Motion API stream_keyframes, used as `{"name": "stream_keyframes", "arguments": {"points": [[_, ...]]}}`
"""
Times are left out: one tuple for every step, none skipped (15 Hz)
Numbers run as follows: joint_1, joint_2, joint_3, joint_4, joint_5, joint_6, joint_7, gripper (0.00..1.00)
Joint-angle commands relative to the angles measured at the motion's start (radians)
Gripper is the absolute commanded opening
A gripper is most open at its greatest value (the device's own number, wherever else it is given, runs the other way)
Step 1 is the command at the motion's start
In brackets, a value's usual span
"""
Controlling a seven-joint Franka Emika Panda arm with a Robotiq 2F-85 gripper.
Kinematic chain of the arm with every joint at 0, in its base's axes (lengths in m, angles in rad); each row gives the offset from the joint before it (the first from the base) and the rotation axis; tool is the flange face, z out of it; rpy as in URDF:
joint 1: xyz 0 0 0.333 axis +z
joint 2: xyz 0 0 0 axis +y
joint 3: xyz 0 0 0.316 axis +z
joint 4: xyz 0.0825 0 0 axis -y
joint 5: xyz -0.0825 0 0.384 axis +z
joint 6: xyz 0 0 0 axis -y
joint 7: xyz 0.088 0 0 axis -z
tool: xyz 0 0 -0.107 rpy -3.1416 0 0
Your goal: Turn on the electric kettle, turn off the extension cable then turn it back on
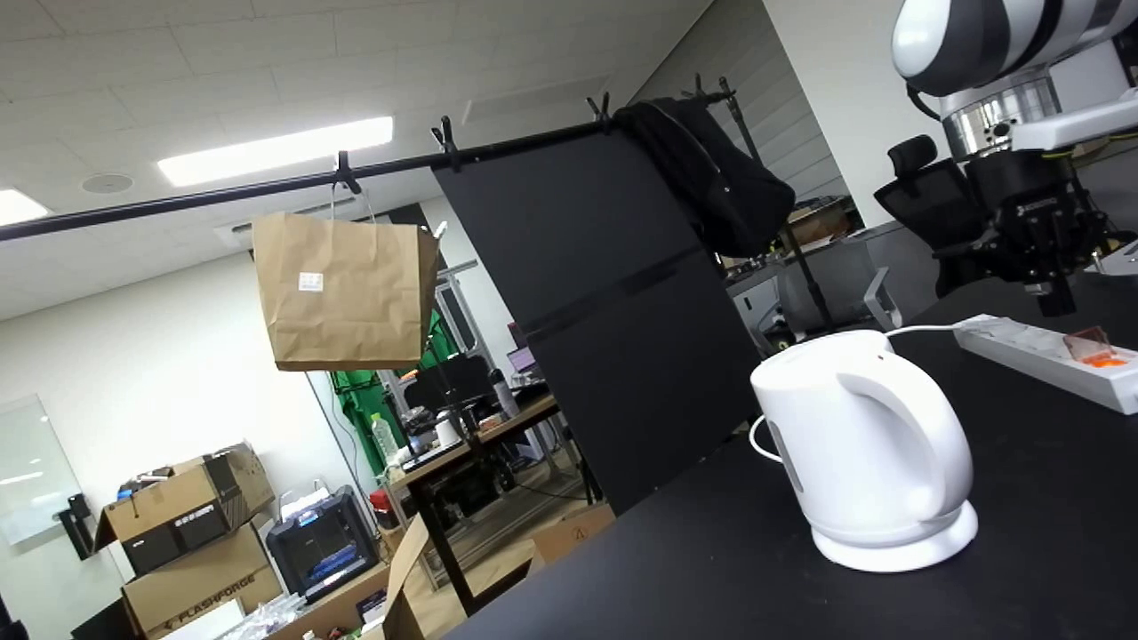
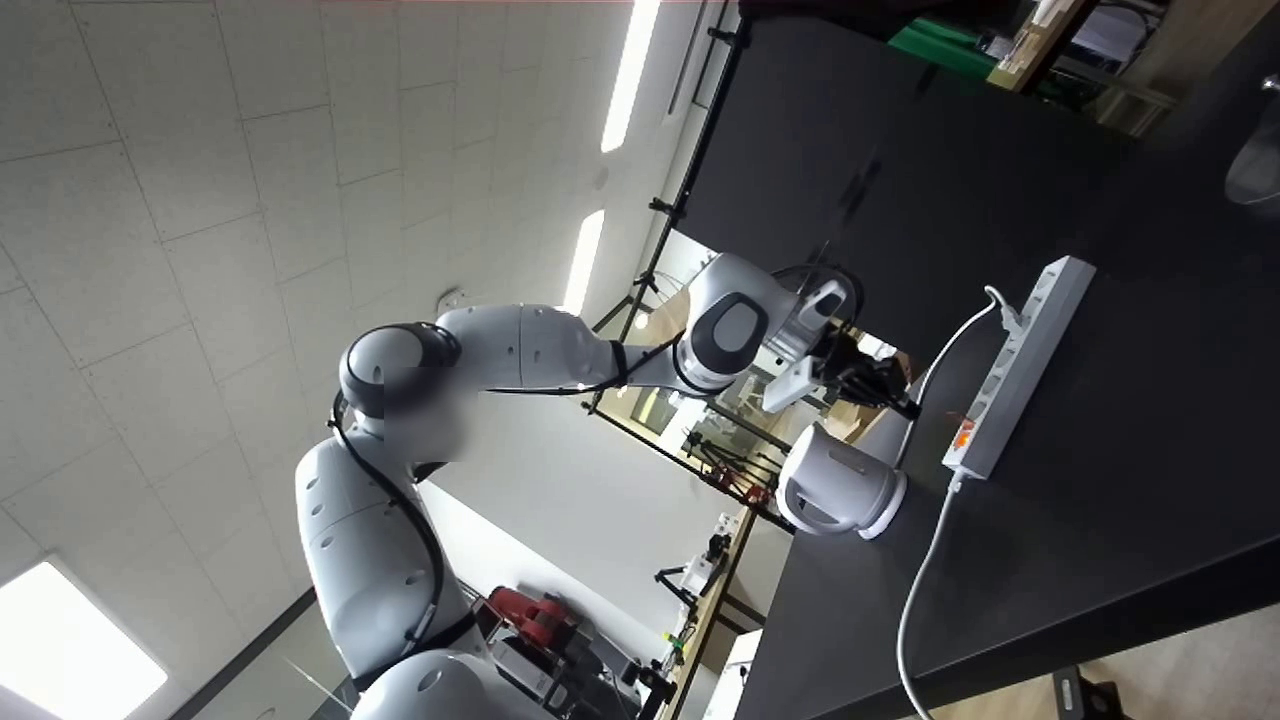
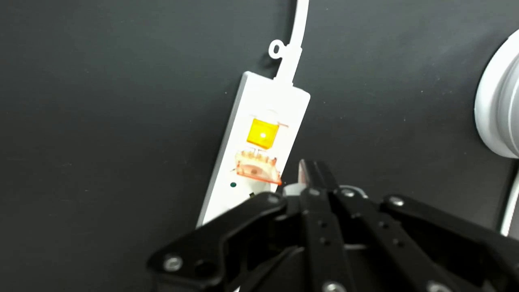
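Note:
The white electric kettle (image 1: pixel 876 444) stands upright on its round base in both exterior views (image 2: pixel 835 475). Only the edge of its base (image 3: pixel 496 101) shows at the right of the wrist view. The extension cable (image 1: pixel 1022 348) lies flat on the black table, also in an exterior view (image 2: pixel 1030 350) and the wrist view (image 3: pixel 279 95). Its switch (image 3: pixel 262 134) glows yellow-orange, with a clear orange flap (image 3: pixel 258 168) standing open beside it. My gripper (image 3: pixel 314 168) is shut and empty. It hovers above the table, apart from the strip (image 1: pixel 1056 302). In the wrist view its tips are right of the flap.
A white plug and cord (image 2: pixel 1008 312) sit in the strip's far end. The strip's own cord (image 2: pixel 925 580) runs over the table edge. A black backdrop (image 1: pixel 640 356) hangs behind the table. A clear object (image 2: pixel 1255 165) is on the table.

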State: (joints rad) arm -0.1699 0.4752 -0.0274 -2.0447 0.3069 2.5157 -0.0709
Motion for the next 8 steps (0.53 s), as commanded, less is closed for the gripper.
{"name": "stream_keyframes", "arguments": {"points": [[-0.061, 0.01, 0.031, -0.009, 0.072, 0.017, -0.053, 0.0], [-0.073, 0.017, 0.036, -0.012, 0.088, 0.015, -0.067, 0.0], [-0.08, 0.023, 0.037, -0.014, 0.098, 0.013, -0.074, 0.0], [-0.086, 0.03, 0.041, -0.018, 0.108, 0.012, -0.082, 0.0], [-0.092, 0.035, 0.044, -0.02, 0.114, 0.013, -0.088, 0.0], [-0.094, 0.043, 0.045, -0.021, 0.118, 0.014, -0.092, 0.0], [-0.097, 0.048, 0.047, -0.023, 0.121, 0.014, -0.095, 0.0], [-0.099, 0.053, 0.05, -0.025, 0.125, 0.016, -0.097, 0.0]]}}
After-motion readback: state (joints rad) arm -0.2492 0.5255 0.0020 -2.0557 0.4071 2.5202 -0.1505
